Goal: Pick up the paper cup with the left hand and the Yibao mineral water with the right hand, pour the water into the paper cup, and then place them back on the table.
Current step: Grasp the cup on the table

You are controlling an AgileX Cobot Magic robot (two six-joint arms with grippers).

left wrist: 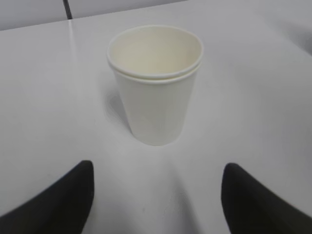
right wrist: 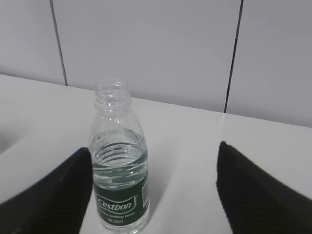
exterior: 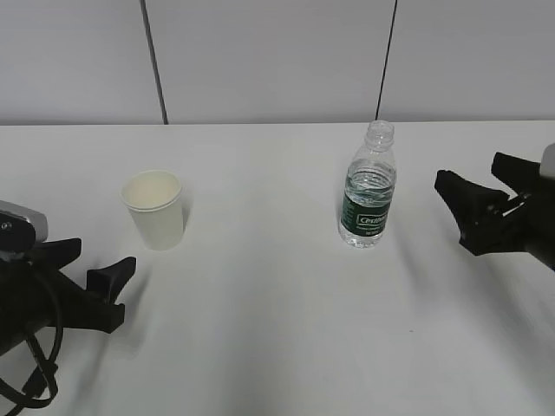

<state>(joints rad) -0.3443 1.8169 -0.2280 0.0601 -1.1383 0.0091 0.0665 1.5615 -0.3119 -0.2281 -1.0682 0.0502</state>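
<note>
I see the paper cup (exterior: 154, 209) upright at centre left of the exterior view and the Yibao mineral water (exterior: 368, 186) upright at centre right, well apart on the white table (exterior: 269, 303). The bottle is uncapped and holds water up to its shoulder. My left end effector (exterior: 97, 276) sits at lower left, spread wide and empty, near the cup but not touching. My right end effector (exterior: 477, 195), at the right edge, is likewise wide open and empty, short of the bottle. I judge both approaches are in hand: I should centre the cup between the fingers (left wrist: 63, 200), close gently so it doesn't crush, and shift right's aim leftward. The green label reads "Cestbon"; smaller print is illegible.
</note>
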